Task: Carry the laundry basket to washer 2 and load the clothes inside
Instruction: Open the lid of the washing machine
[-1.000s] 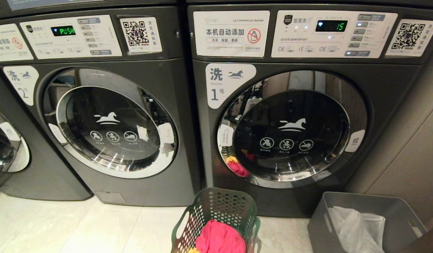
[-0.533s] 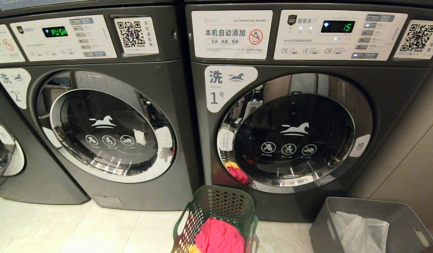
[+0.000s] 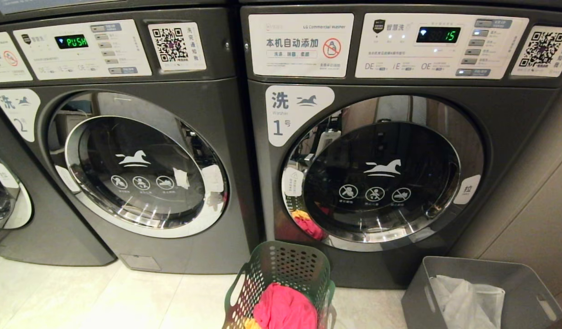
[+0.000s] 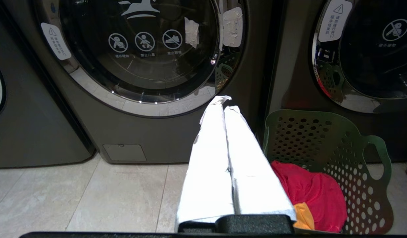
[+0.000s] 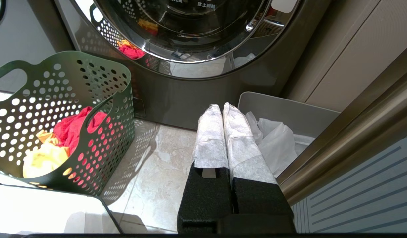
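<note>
Sitting beside left gripper (image 4: 224, 102), laundry basket (image 4: 325, 138), perhaps untouched

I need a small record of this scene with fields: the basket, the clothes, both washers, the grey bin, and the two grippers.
laundry basket: green, perforated, on the floor in front of washer 1, at its left edge
clothes: pink and yellow-orange garments, inside the basket
washer 2: left of washer 1, door closed, display reads PUSH
washer 1: door closed, display reads 15
grey bin: on the floor right of the basket, white bag inside
left gripper: shut, empty, near the basket
right gripper: shut, empty, in front of washer 1
</note>
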